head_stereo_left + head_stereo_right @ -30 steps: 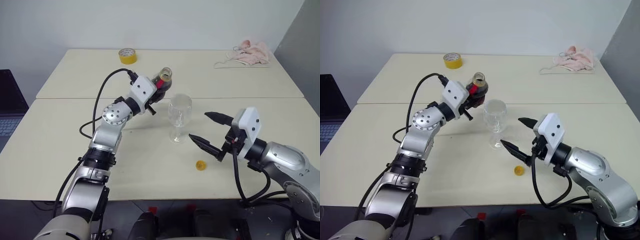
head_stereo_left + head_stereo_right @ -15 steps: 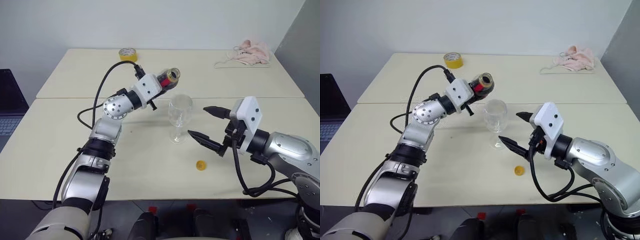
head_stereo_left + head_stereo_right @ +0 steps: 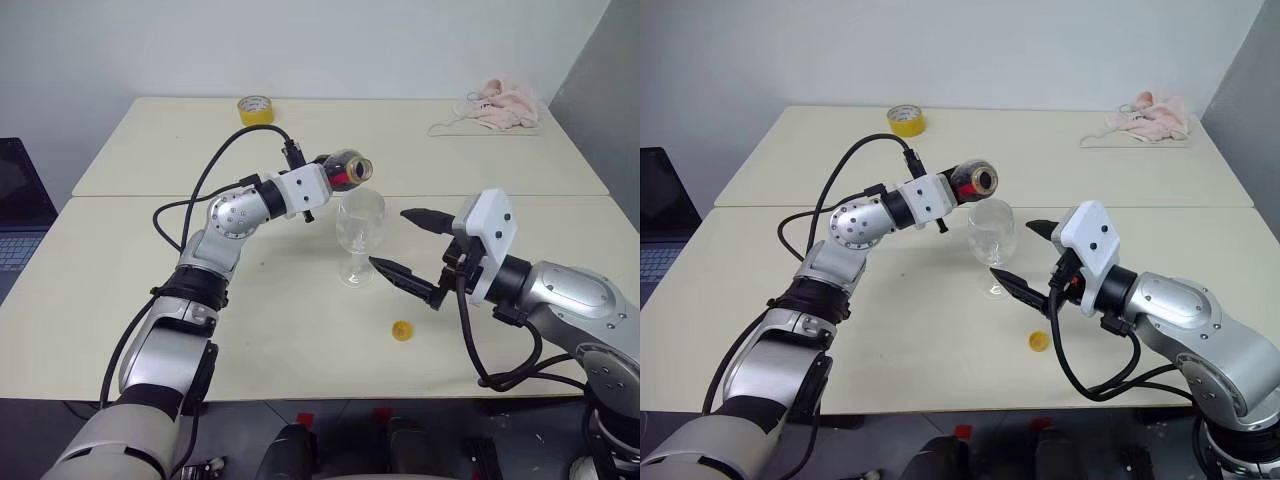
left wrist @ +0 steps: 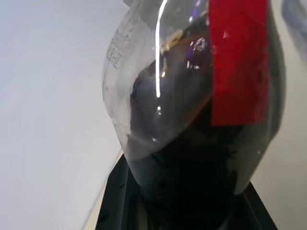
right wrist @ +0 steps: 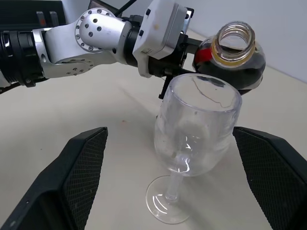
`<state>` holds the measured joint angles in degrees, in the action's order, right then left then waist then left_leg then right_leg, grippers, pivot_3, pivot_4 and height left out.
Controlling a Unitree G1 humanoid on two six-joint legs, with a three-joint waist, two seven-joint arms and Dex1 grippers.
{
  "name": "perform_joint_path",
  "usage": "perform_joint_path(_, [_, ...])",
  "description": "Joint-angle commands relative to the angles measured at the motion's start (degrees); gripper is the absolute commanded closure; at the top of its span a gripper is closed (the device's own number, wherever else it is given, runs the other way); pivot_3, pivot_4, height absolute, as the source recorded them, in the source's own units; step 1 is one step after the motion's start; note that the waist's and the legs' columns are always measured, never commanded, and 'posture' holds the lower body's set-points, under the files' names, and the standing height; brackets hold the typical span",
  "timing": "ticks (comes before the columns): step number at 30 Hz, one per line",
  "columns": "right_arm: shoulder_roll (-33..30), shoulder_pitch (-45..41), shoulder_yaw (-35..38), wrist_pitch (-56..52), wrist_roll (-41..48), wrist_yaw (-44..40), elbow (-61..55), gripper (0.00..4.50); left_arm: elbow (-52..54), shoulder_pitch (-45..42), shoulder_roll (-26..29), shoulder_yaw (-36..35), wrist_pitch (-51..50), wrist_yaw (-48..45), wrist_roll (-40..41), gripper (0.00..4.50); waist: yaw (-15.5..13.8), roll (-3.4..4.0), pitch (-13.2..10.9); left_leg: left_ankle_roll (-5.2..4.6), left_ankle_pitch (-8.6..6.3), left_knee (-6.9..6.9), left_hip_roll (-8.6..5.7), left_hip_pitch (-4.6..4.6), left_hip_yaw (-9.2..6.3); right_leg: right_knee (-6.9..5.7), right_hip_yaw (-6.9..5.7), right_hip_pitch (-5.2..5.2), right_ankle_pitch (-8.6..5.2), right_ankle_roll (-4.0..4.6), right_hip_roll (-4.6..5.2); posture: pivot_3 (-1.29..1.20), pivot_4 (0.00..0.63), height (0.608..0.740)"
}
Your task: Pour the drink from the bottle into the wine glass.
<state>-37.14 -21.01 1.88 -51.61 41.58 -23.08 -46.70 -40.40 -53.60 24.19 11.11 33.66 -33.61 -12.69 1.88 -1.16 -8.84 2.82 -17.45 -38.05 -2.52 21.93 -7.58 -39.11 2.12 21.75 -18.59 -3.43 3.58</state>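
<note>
Bottle: the small squat clear plastic bottle with a red neck label [image 3: 345, 172] is tipped almost onto its side in the air, uncapped mouth aimed toward the robot's right and standing just above the rim of the glass.
Drink: the dark reddish-brown liquid [image 4: 192, 158] lies pooled in the bottle's round body; in the left wrist view it looks nearly black and hides whatever is behind it. No stream can be made out leaving the mouth.
Left gripper: the left gripper [image 3: 952, 187] is clamped tight on the bottle's body. Its black fingers are mostly covered by the bottle and the white wrist housing, so the exact contact points are hard to see.
Wine glass: the clear colourless stemmed glass with a rounded bowl [image 5: 194, 139] stands upright on the near table, under and a little nearer than the bottle mouth. The bowl looks empty, though its transparency makes a thin film impossible to rule out.
Right gripper: the right gripper [image 3: 410, 245] is spread wide and holds nothing, fingers level and pointing at the glass, one to either side of it without touching. In the right wrist view both fingers are cut off by the picture's edges.
Cap: a small yellow screw cap [image 3: 402, 331] lies on the cream table [image 3: 120, 300] near the right gripper.
Far table: a yellow tape roll [image 3: 255, 110] and a crumpled pink cloth [image 3: 495, 105] lie well apart.
</note>
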Motion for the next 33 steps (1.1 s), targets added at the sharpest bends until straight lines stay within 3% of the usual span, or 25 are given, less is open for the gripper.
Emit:
perform_joint_path(1, [0.3,-1.2,0.3,0.4,0.3,0.6,-1.1,0.00,0.2,-2.7,0.8,-0.2,4.1,3.3,-1.7,3.76,0.0,0.00,0.0,0.00,0.00,0.00,0.00,0.00,0.00,-0.01,0.00,0.00,0.00,0.00,0.00,0.00,0.150,0.740])
perform_joint_path(14, [2.2,-4.6,0.8,-2.0,1.1,3.3,0.2,0.00,-3.9,-5.0,3.5,0.9,12.4,13.5,-9.7,3.76,0.1,0.00,0.0,0.00,0.00,0.00,-0.01,0.02,0.00,-0.06,0.01,0.05,0.00,0.00,0.01,0.00,0.150,0.740])
perform_joint_path(33, [2.2,-3.6,0.1,0.7,-0.8,2.4,-0.3,0.00,-7.8,-7.4,5.2,3.6,17.7,16.9,-14.5,3.76,0.2,0.00,0.0,0.00,0.00,0.00,-0.02,0.06,0.01,-0.13,0.01,0.12,0.00,0.00,0.01,0.00,0.150,0.740])
